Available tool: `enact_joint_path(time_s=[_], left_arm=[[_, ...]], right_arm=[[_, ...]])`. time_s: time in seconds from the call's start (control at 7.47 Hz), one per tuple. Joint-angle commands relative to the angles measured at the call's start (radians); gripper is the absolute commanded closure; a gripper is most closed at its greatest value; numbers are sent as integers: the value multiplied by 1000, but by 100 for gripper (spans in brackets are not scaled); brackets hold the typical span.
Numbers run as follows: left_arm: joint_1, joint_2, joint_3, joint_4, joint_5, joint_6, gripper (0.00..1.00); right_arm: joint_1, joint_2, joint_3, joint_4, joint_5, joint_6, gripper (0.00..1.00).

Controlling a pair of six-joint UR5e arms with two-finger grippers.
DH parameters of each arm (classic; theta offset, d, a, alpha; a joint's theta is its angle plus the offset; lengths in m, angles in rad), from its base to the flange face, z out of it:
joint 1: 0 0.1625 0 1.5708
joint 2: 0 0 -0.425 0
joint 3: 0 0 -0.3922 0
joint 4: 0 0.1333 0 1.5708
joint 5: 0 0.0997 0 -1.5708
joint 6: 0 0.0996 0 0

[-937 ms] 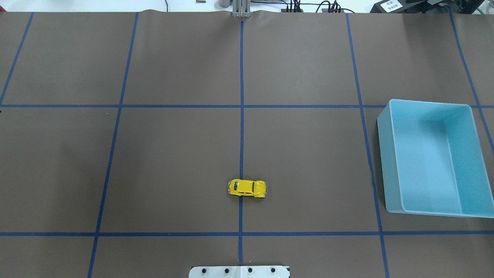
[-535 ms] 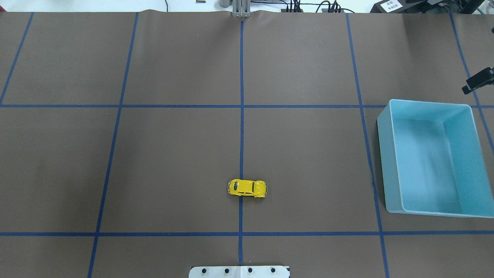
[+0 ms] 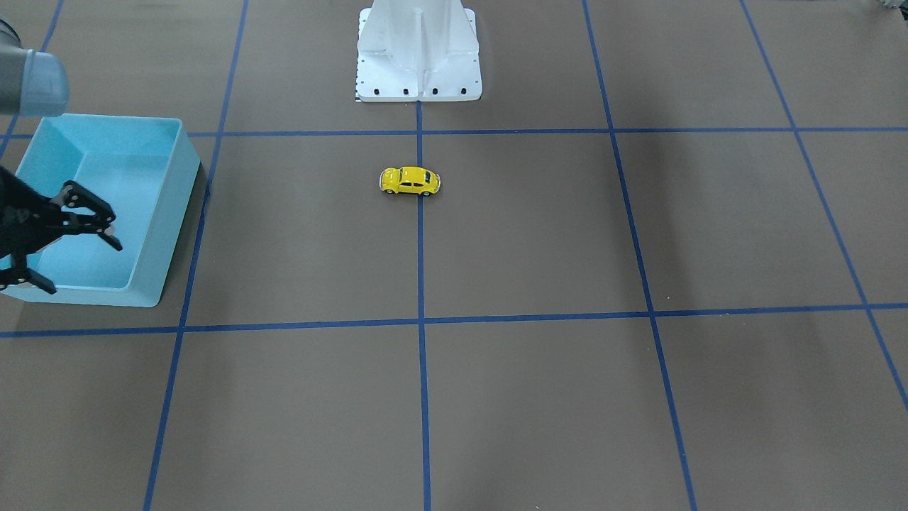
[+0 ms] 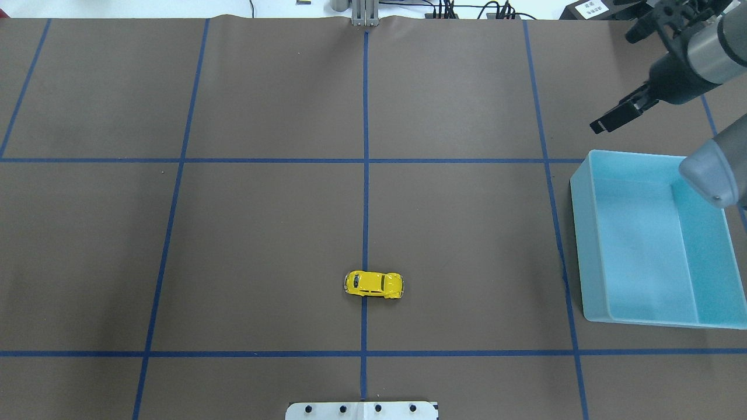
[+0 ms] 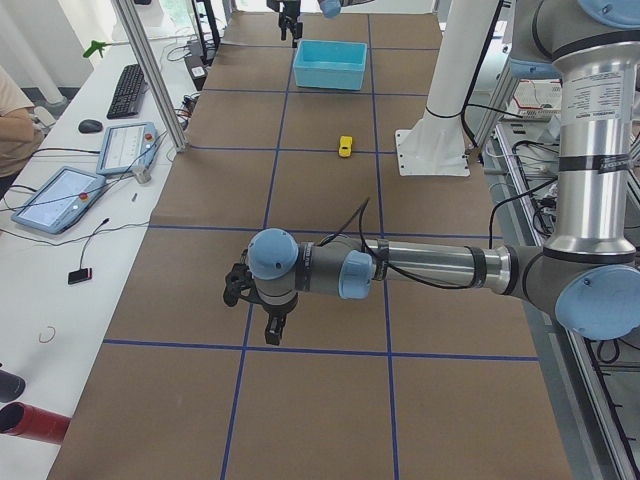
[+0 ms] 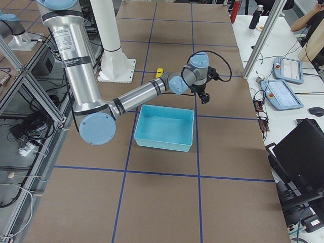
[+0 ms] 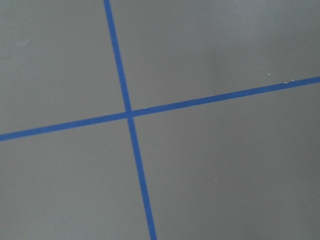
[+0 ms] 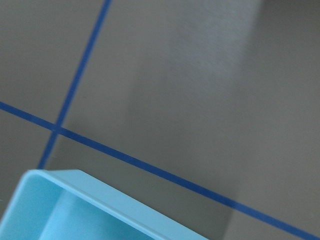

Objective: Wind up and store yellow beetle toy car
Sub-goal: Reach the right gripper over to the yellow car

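The yellow beetle toy car (image 4: pixel 373 284) (image 3: pixel 410 181) stands on its wheels on the brown mat, straddling the centre tape line near the robot base; it also shows small in the side views (image 5: pixel 345 146) (image 6: pixel 159 72). The empty blue bin (image 4: pixel 583 233) (image 3: pixel 170 213) (image 6: pixel 164 139) sits at the right side. My right gripper (image 4: pixel 618 76) (image 3: pixel 78 266) (image 6: pixel 204 96) hangs open and empty in the air by the bin's far edge, well away from the car. My left gripper (image 5: pixel 262 318) hovers low over bare mat at the left end; it is open.
The white robot base plate (image 4: pixel 362 410) (image 3: pixel 418 57) stands at the near centre edge. Blue tape lines grid the mat. A side desk holds tablets (image 5: pixel 55 195) and a keyboard (image 5: pixel 128 90), with a person's arm (image 5: pixel 12 110) beside it.
My right arm has swung into the overhead view from the right edge and now reaches past the bin's far side. The car and the bin have not moved.
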Motion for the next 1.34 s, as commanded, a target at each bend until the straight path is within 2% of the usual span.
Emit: enact_joint_path(time_s=[0.0,0.13,0.4,0.67,1.2], left_arm=[[-20,21,13,-3,0,0,0],[-27,22,21,-5,2,0,0],[-35,22,30,-3,9,0,0],[-37,24,31,-5,9,0,0],[-55,24,42,-5,9,0,0]], right_arm=[[-118,52,93,33,-10,-3,0],[-170,51,96,82,-20,4,0],[-323,52,110,207,-158,3,0],[-489,113,110,207,-284,-2,0],[-760,114,128,213,-543,-6,0]])
